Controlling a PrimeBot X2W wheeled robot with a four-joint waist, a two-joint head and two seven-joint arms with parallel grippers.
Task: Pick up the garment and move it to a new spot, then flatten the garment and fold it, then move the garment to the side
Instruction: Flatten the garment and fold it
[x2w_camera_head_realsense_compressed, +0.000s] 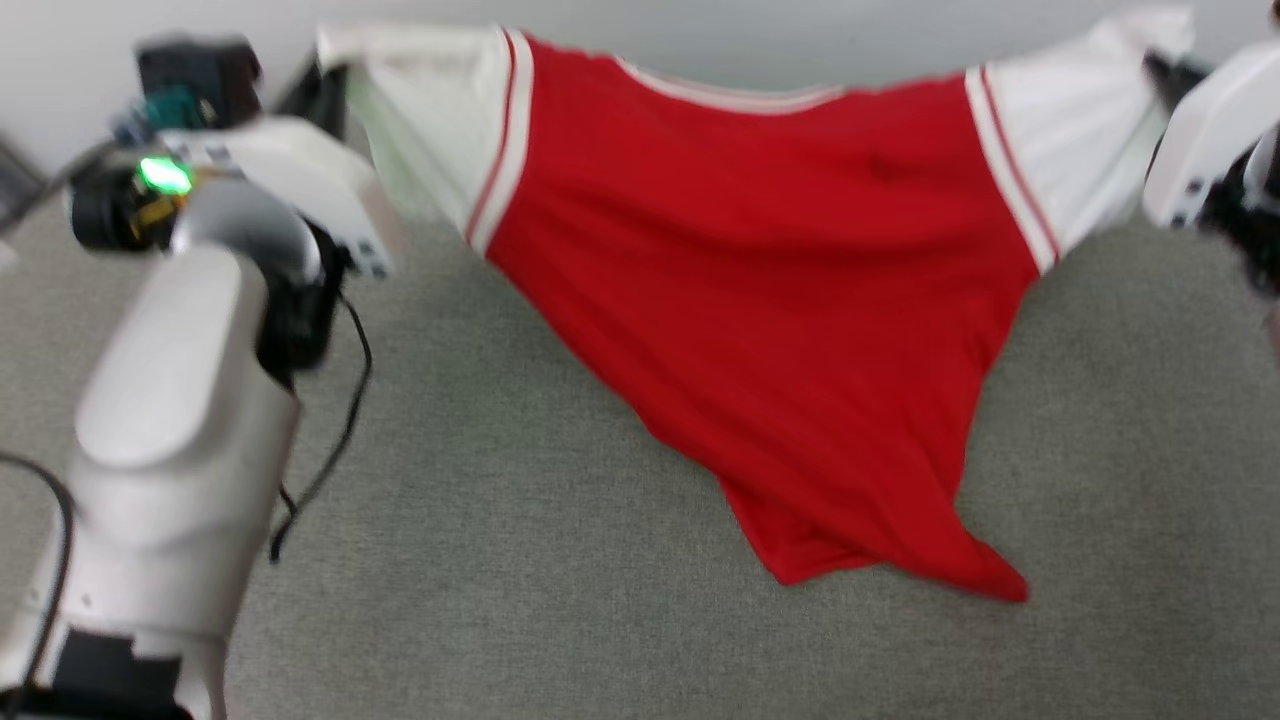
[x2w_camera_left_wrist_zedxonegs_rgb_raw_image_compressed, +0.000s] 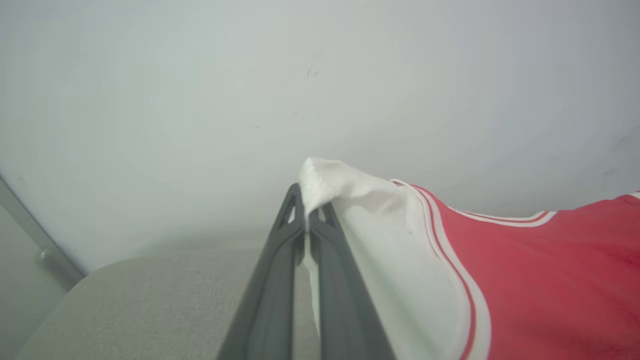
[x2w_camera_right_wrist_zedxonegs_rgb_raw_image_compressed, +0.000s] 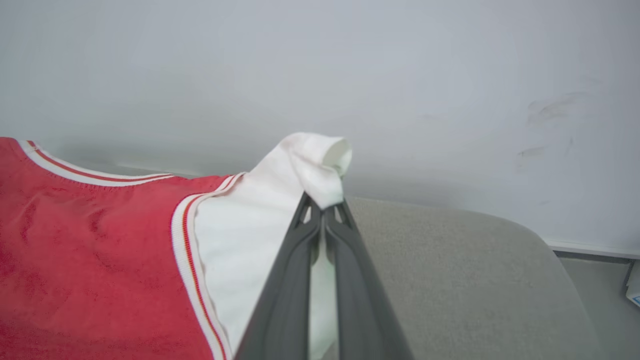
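Head view, nine o'clock: the left arm (x2w_camera_head_realsense_compressed: 180, 420) is raised, and at ten o'clock one white sleeve (x2w_camera_head_realsense_compressed: 430, 110) of the garment (x2w_camera_head_realsense_compressed: 780, 300) is lifted off the grey surface (x2w_camera_head_realsense_compressed: 500, 520). In the left wrist view the left jaws are seen clenched on the end of that sleeve. Cloth is pinched between the two dark fingers (x2w_camera_left_wrist_zedxonegs_rgb_raw_image_compressed: 270, 280) just below their tips, with a tuft bunched above them. The sleeve end appears to have been chosen as the outermost point, so that the shirt can be spread by pulling.

From there the garment is stretched across the top of the head view, from ten to two o'clock. Its red body sags between the two holds and is draped toward five o'clock, where the hem (x2w_camera_head_realsense_compressed: 900, 565) rests on the surface. The collar trim (x2w_camera_head_realsense_compressed: 740, 97) is drawn nearly straight along the upper edge, which suggests tension between the arms.

At two o'clock the other sleeve (x2w_camera_head_realsense_compressed: 1070, 130) is held up beside the right arm (x2w_camera_head_realsense_compressed: 1210, 130). In the right wrist view the right jaws are clenched on its end in the same way. Held by both sleeves, the garment is judged ready to be carried to a new spot and laid flat, hem first.
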